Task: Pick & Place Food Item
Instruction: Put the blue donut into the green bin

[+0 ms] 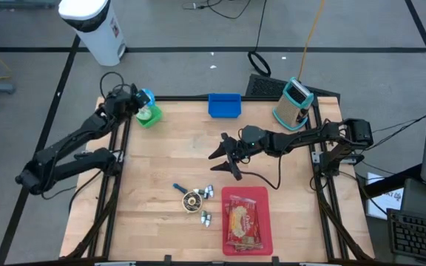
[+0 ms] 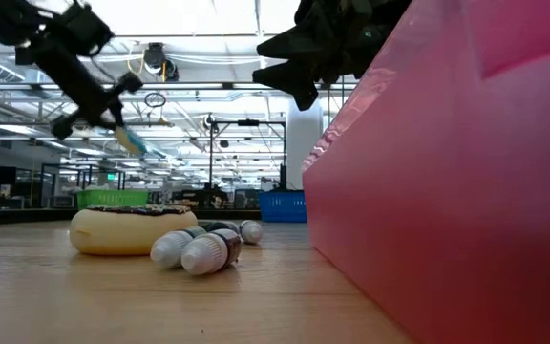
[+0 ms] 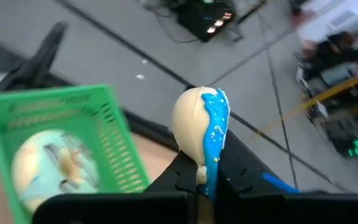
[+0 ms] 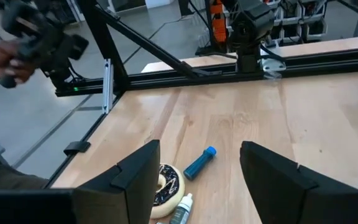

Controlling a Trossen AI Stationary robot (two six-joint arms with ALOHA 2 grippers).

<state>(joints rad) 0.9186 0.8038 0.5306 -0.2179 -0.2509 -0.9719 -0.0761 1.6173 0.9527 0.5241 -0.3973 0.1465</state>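
My left gripper (image 1: 137, 100) is at the table's far left corner, shut on a cream-coloured food item with blue icing (image 3: 201, 121). It is held beside and above a green basket (image 3: 73, 102), where a pale round food item (image 3: 48, 165) lies. My right gripper (image 1: 224, 155) hangs open over the middle of the table with nothing between its fingers (image 4: 135, 171). Below it on the wood lie a chocolate-iced donut (image 1: 192, 199) and a blue marker (image 4: 201, 162). My left gripper pinches the food item's narrow lower end (image 3: 202, 174) between its two fingers. The rounded cream end stands out past the fingertips, with the blue icing running down one side. The fingers slant downward, and the item is lifted clear of table and basket.
A red tray (image 1: 246, 193) holding a food packet (image 1: 244, 225) lies near the front edge. Small bottles (image 1: 207, 192) lie by the donut. A blue bin (image 1: 224, 105) stands at the far edge, and a teal and grey device (image 1: 294, 103) at the far right corner.
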